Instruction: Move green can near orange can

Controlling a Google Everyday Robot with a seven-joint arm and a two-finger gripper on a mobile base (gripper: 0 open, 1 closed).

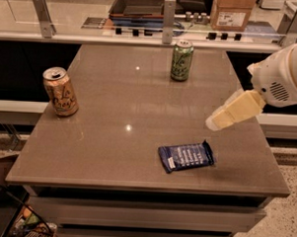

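Leftmost, the orange can (60, 92) stands upright by the left edge of the table (102, 158). Well apart from it, the green can (181, 60) stands upright near the far edge. A blue packet (186, 156) lies flat toward the front. At right, the gripper (215, 123) hovers above the tabletop, empty; whether it is open or closed I cannot tell.

A brown-grey counter (112, 153) shows 2 glints of light. Behind it runs a glass rail (93, 17) on metal posts (168, 20), with a cardboard box (232, 13) beyond and speckled floor (287, 225) to the right. The gripper (221, 121) hangs over the counter's right side.
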